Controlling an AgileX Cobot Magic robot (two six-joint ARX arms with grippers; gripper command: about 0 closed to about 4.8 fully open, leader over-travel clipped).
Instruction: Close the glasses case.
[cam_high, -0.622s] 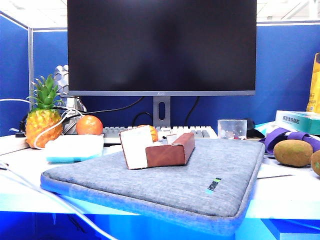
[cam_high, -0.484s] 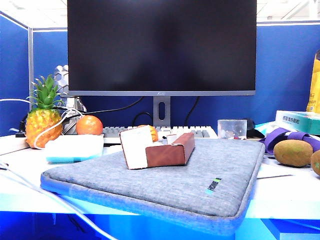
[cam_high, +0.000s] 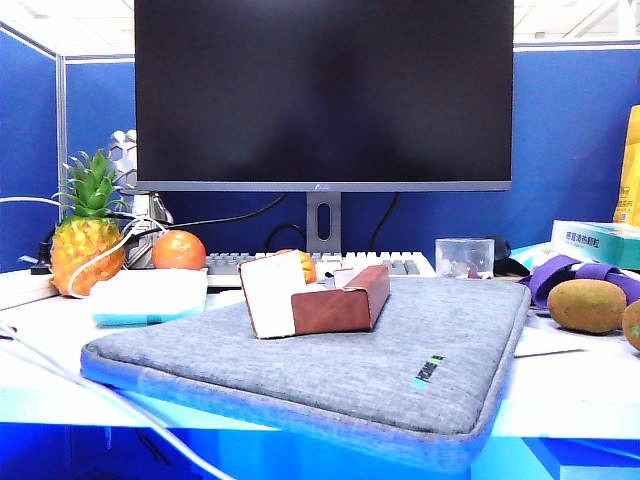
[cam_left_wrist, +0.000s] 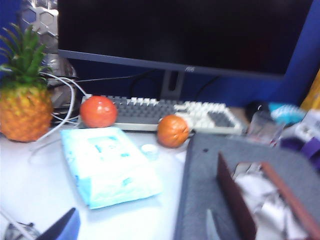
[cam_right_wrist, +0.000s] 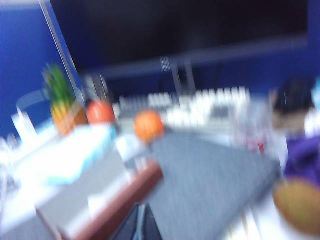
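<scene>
One glasses case (cam_high: 340, 298) is seen on the grey sleeve (cam_high: 400, 360), toward the back left of it, and the sleeve is laid on the desk (cam_high: 570, 385). The white-lined flap (cam_high: 271, 293) is stood up at the left end of the case, so the case is open.

Nothing is changed from a moment ago: the case, the flap and the sleeve are all found in the same places. No arm is seen in the exterior view. So the closing is judged not to be started yet, and the flap is yet to be pushed down.

The left gripper is not clearly shown in its own wrist view; its jaws are part open, and nothing is seen held. The right gripper (cam_right_wrist: 141, 225) is shown only as a dark blur near the case, with no touch seen. Its jaws are shut.
</scene>
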